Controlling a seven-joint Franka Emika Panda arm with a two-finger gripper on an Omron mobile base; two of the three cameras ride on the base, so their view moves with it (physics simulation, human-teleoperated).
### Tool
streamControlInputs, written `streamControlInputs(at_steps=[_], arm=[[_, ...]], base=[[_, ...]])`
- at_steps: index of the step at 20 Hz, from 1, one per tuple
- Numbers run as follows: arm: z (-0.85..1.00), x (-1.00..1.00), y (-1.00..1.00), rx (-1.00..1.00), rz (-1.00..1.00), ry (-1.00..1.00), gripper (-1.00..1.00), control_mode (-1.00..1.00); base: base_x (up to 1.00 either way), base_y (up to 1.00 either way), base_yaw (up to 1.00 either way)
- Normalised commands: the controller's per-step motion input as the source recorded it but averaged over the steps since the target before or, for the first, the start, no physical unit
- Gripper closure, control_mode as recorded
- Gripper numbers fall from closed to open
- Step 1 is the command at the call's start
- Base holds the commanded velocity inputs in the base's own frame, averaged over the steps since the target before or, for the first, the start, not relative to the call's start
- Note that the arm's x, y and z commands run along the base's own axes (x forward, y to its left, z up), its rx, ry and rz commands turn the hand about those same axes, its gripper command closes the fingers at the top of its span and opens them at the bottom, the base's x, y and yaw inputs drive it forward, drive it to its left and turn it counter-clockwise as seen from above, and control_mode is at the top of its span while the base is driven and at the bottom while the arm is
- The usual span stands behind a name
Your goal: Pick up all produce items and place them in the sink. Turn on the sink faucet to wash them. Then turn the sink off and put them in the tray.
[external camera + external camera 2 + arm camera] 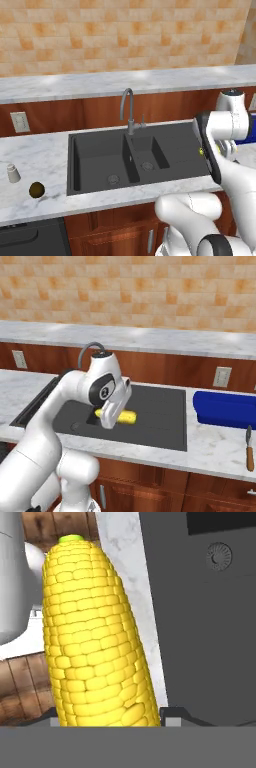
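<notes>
Corn cob [92, 637]: yellow, green-tipped, close against the hand camera; it stands between the gripper [107, 718] finger tips, which press its lower sides. In the right base view it hangs under the hand, above the sink.
Gripper: half closed, clamped on the corn cob.
Sink [95, 160]: dark grey double basin directly below the gripper; a round drain [218, 556] sits past the cob.
Faucet [129, 111]: grey gooseneck behind the sink, beyond the gripper.
Round fruit [36, 189]: olive-brown, on the counter [35, 160] well apart from the gripper, across the sink.
Shaker [13, 173]: grey-white, just beside the fruit.
Tray [225, 408]: deep blue, on the counter on the gripper's other side.
</notes>
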Motion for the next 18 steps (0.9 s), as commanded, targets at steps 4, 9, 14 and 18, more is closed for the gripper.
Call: streamControlInputs(at_steps=[4, 9, 14, 18], arm=[[0.23, 0.20, 1.00, 0.00, 0.33, 0.00, 1.00, -1.00], [0.06, 0.35, 1.00, 0.00, 0.32, 0.00, 1.00, -1.00], [-0.07, 0.54, 1.00, 0.00, 0.42, 0.00, 1.00, -1.00], [-0.02, 0.80, 1.00, 0.00, 0.39, 0.00, 1.00, -1.00]], base=[[0.00, 0.00, 0.00], [0.00, 0.00, 0.00], [0.00, 0.00, 0.00], [0.00, 0.00, 0.00]])
